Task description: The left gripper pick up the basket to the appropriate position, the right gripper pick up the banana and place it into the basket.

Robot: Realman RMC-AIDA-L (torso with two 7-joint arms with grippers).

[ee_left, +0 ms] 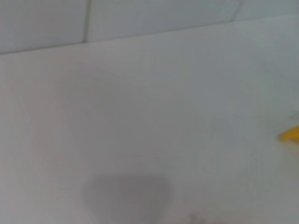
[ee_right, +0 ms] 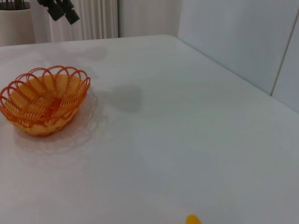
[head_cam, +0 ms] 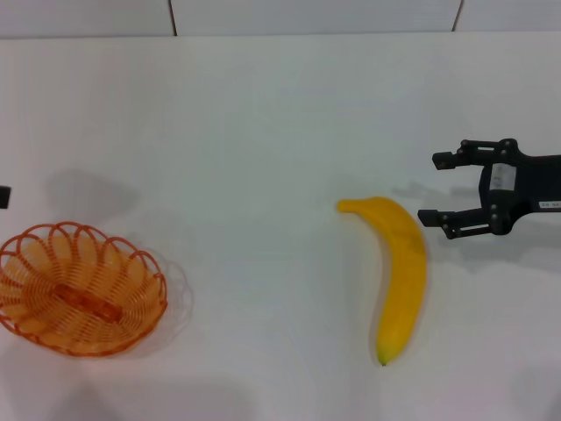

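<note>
The orange wire basket [head_cam: 79,298] sits on the white table at the near left; it also shows in the right wrist view [ee_right: 44,100]. The yellow banana [head_cam: 399,281] lies right of centre, its stem end pointing away from me. Its tip shows in the left wrist view [ee_left: 290,135] and in the right wrist view [ee_right: 192,219]. My right gripper [head_cam: 443,189] is open and empty, just right of the banana's far end, not touching it. My left gripper [head_cam: 3,196] barely shows at the left edge, beyond the basket and apart from it; it also shows in the right wrist view [ee_right: 60,9].
The white table [head_cam: 263,132] ends at a pale panelled wall [head_cam: 307,16] along the back. A white curtain [ee_right: 96,18] hangs beyond the table's left end in the right wrist view.
</note>
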